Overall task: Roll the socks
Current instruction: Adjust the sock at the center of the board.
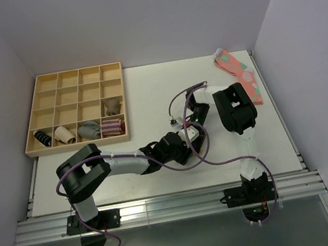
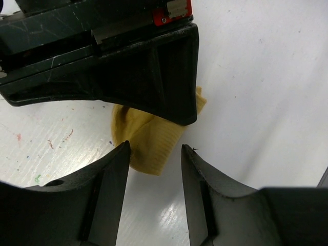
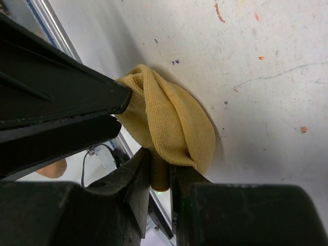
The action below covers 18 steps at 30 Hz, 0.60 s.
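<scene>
The mustard-yellow socks (image 3: 174, 120) lie bunched in a loose bundle on the white table; they also show in the left wrist view (image 2: 148, 141). In the top view they are hidden under the two grippers. My right gripper (image 3: 160, 160) is shut on a fold at the bundle's near edge; it sits at mid-table in the top view (image 1: 190, 124). My left gripper (image 2: 155, 147) is open, its fingertips either side of the bundle's end, close against the right gripper (image 1: 181, 143). One left finger (image 3: 61, 102) touches the bundle's left side.
A wooden compartment tray (image 1: 67, 80) stands at the back left with several rolled socks (image 1: 89, 130) in its front cells. Pink spotted socks (image 1: 240, 75) lie at the back right. Purple cables (image 1: 176, 100) loop over the arms. White walls enclose the table.
</scene>
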Tool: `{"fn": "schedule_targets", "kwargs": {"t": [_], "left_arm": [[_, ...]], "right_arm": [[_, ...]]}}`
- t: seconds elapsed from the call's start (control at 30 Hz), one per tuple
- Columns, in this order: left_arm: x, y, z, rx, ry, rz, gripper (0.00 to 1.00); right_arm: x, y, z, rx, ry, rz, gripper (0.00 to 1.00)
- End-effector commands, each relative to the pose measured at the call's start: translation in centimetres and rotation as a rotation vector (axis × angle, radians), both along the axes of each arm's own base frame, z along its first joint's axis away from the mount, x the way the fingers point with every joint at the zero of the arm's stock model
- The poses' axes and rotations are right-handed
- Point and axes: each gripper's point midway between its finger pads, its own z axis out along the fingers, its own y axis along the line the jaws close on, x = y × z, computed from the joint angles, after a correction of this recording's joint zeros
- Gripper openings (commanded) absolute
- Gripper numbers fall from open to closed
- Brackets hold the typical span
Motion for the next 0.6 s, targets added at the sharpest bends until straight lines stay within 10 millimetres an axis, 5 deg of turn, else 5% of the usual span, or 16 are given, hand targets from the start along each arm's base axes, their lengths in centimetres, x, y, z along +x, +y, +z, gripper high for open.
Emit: {"fn": "schedule_targets", "kwargs": {"t": [0.0, 0.57], "left_arm": [[0.7, -0.1, 0.2, 0.009, -0.033, -0.008, 0.50], [1.9, -0.2, -0.9, -0.052, 0.002, 0.012, 0.42]], "right_arm": [[0.7, -0.8, -1.0, -0.030, -0.025, 0.031, 0.15], [0.4, -1.1, -1.4, -0.039, -0.016, 0.040, 0.15]]}}
